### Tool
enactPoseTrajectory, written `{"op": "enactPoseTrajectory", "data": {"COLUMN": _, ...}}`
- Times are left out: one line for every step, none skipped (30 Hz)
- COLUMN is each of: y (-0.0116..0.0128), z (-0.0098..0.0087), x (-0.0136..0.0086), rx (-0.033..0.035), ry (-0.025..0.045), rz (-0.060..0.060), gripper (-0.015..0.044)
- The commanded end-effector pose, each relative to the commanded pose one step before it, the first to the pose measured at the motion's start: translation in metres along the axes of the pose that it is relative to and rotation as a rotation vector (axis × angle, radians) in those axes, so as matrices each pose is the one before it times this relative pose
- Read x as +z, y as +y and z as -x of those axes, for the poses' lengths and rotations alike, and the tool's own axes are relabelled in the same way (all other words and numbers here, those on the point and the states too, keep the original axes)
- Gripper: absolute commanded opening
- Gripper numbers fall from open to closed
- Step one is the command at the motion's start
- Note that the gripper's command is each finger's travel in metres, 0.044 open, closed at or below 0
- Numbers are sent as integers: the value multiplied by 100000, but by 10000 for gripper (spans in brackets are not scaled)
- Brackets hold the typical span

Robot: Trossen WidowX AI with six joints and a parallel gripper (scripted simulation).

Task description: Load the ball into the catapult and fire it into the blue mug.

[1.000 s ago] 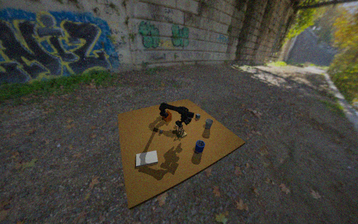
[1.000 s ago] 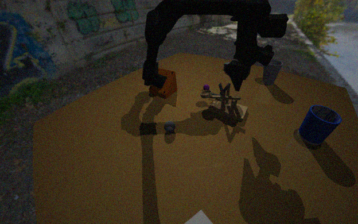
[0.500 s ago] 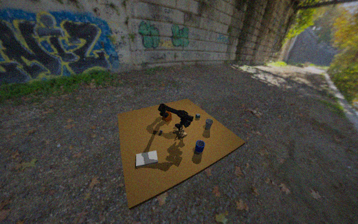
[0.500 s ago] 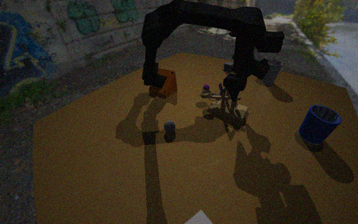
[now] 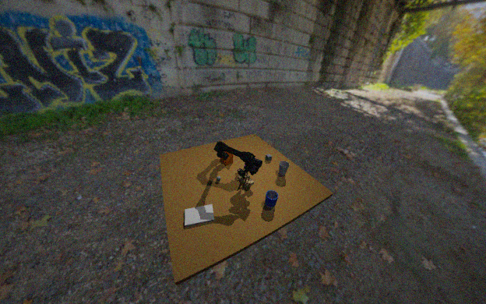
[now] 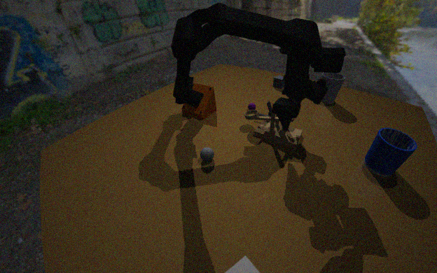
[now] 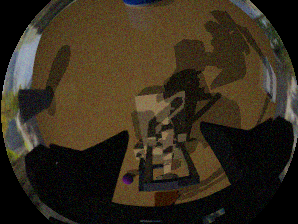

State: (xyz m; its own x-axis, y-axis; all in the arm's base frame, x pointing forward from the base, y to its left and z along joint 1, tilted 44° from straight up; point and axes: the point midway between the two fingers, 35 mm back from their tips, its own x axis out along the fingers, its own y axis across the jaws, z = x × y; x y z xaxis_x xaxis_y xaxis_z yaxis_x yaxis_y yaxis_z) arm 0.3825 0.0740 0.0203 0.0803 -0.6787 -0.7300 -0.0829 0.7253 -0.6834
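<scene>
The catapult (image 6: 295, 133) (image 7: 146, 106), with pale parts and a dark frame, stands below my gripper (image 7: 165, 130). The gripper is open and empty, its dark fingers on either side of the catapult in the wrist view. A purple ball (image 6: 251, 106) (image 7: 128, 178) is at the cup end of the catapult's arm, on the side away from the mug; whether it rests fully in the cup is hard to tell. The blue mug (image 5: 271, 199) (image 6: 386, 154) (image 7: 142, 2) stands upright, at the top edge of the wrist view. The fingers partly hide the catapult in the exterior view.
A grey ball (image 5: 218, 179) (image 6: 206, 153) lies on the brown board (image 5: 177, 249). A grey tumbler (image 5: 283, 167) (image 6: 333, 87) (image 7: 35, 102) and a small grey block (image 5: 268, 157) (image 6: 279, 82) stand beyond the catapult. An orange block (image 6: 207, 103) is by the arm's base. A white box (image 5: 195, 216) lies near the front.
</scene>
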Motion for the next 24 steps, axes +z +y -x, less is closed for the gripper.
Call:
{"op": "enactPoseTrajectory", "data": {"y": -79, "z": -861, "x": -95, "rx": -457, "ry": 368, "rz": 484, "gripper": 440}}
{"op": "enactPoseTrajectory", "data": {"y": -2, "z": -162, "x": -2, "rx": -9, "ry": -1, "rz": -2, "gripper": 440}}
{"op": "enactPoseTrajectory", "data": {"y": -3, "z": -162, "x": -3, "rx": -10, "ry": -1, "rz": -2, "gripper": 440}}
{"op": "enactPoseTrajectory", "data": {"y": -3, "z": -162, "x": -4, "rx": -10, "ry": -1, "rz": -2, "gripper": 440}}
{"op": "enactPoseTrajectory", "data": {"y": -3, "z": -162, "x": -5, "rx": -11, "ry": 0, "rz": -2, "gripper": 440}}
{"op": "enactPoseTrajectory", "data": {"y": -4, "z": -162, "x": -6, "rx": -12, "ry": 0, "rz": -2, "gripper": 440}}
{"op": "enactPoseTrajectory", "data": {"y": -4, "z": -162, "x": -6, "rx": -12, "ry": 0, "rz": -2, "gripper": 440}}
{"op": "enactPoseTrajectory", "data": {"y": -4, "z": -161, "x": -7, "rx": -13, "ry": 0, "rz": -2, "gripper": 440}}
{"op": "enactPoseTrajectory", "data": {"y": -5, "z": -161, "x": -8, "rx": -14, "ry": 0, "rz": -2, "gripper": 440}}
{"op": "enactPoseTrajectory", "data": {"y": -5, "z": -161, "x": -9, "rx": -14, "ry": 1, "rz": -2, "gripper": 440}}
{"op": "enactPoseTrajectory", "data": {"y": -5, "z": -161, "x": -10, "rx": -15, "ry": 1, "rz": -2, "gripper": 440}}
{"op": "enactPoseTrajectory", "data": {"y": -5, "z": -161, "x": -11, "rx": -16, "ry": 1, "rz": -2, "gripper": 440}}
{"op": "enactPoseTrajectory", "data": {"y": -6, "z": -161, "x": -12, "rx": -16, "ry": 1, "rz": -2, "gripper": 440}}
{"op": "enactPoseTrajectory", "data": {"y": -6, "z": -160, "x": -13, "rx": -17, "ry": 2, "rz": -2, "gripper": 440}}
{"op": "enactPoseTrajectory", "data": {"y": -5, "z": -129, "x": -11, "rx": -14, "ry": 2, "rz": -2, "gripper": 440}}
{"op": "enactPoseTrajectory", "data": {"y": -3, "z": -77, "x": -7, "rx": -9, "ry": 1, "rz": -1, "gripper": 440}}
{"op": "enactPoseTrajectory", "data": {"y": -1, "z": -26, "x": -2, "rx": -3, "ry": 0, "rz": 0, "gripper": 440}}
{"op": "enactPoseTrajectory", "data": {"y": 0, "z": 0, "x": 0, "rx": 0, "ry": 0, "rz": 0, "gripper": 440}}
{"op": "enactPoseTrajectory", "data": {"y": 59, "z": 389, "x": 99, "rx": 408, "ry": -209, "rz": -470, "gripper": 414}}
{"op": "enactPoseTrajectory", "data": {"y": 0, "z": 0, "x": 0, "rx": 0, "ry": 0, "rz": 0, "gripper": 387}}
{"op": "enactPoseTrajectory", "data": {"y": 0, "z": 0, "x": 0, "rx": 0, "ry": 0, "rz": 0, "gripper": 361}}
{"op": "enactPoseTrajectory", "data": {"y": 0, "z": 0, "x": 0, "rx": 0, "ry": 0, "rz": 0, "gripper": 335}}
{"op": "enactPoseTrajectory", "data": {"y": 0, "z": 0, "x": 0, "rx": 0, "ry": 0, "rz": 0, "gripper": 309}}
{"op": "enactPoseTrajectory", "data": {"y": 0, "z": 0, "x": 0, "rx": 0, "ry": 0, "rz": 0, "gripper": 282}}
